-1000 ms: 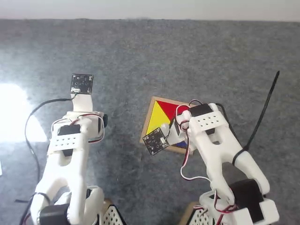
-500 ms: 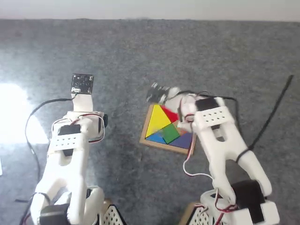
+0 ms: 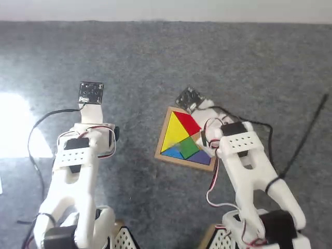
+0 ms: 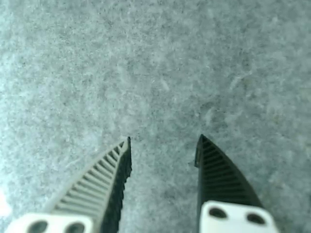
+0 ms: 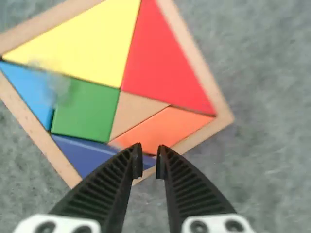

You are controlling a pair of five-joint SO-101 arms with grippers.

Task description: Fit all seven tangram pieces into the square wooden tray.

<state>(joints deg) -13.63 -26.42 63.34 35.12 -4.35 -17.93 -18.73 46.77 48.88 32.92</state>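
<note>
Here, tray (image 5: 223, 118): held coloured pieces (image 5: 92, 43), tan centre (image 5: 133, 109) perhaps bare.
Right claw (image 5: 146, 154): nearly together, over tray.
Left claw (image 4: 163, 145): stood apart.

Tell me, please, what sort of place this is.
Probably a robotics workbench for manipulation practice: the left arm and the right arm stand side by side at a grey tabletop, with a wooden tangram tray near the right arm.

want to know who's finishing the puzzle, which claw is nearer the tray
Right. The right claw hangs over the tray at its edge; the left claw is over the table, well apart from the tray.
</note>
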